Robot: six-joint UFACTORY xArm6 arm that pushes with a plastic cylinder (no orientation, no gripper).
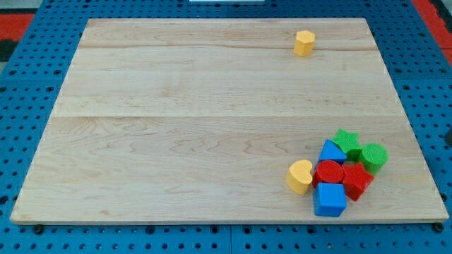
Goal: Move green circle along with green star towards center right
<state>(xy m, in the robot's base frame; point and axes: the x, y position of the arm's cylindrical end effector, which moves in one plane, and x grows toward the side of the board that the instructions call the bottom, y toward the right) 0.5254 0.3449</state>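
Observation:
The green star point(347, 142) and the green circle point(374, 157) sit side by side at the view's lower right, at the top right of a tight cluster of blocks. The star touches a blue block point(330, 152) on its left. The circle lies just right of the star, next to a red star point(357, 180). My tip just shows at the right edge of the camera view.
The cluster also holds a red cylinder point(329, 172), a blue cube point(329, 200) and a yellow heart point(299, 176). A yellow hexagon point(304, 43) stands alone near the top edge. The wooden board point(176, 120) rests on a blue pegboard.

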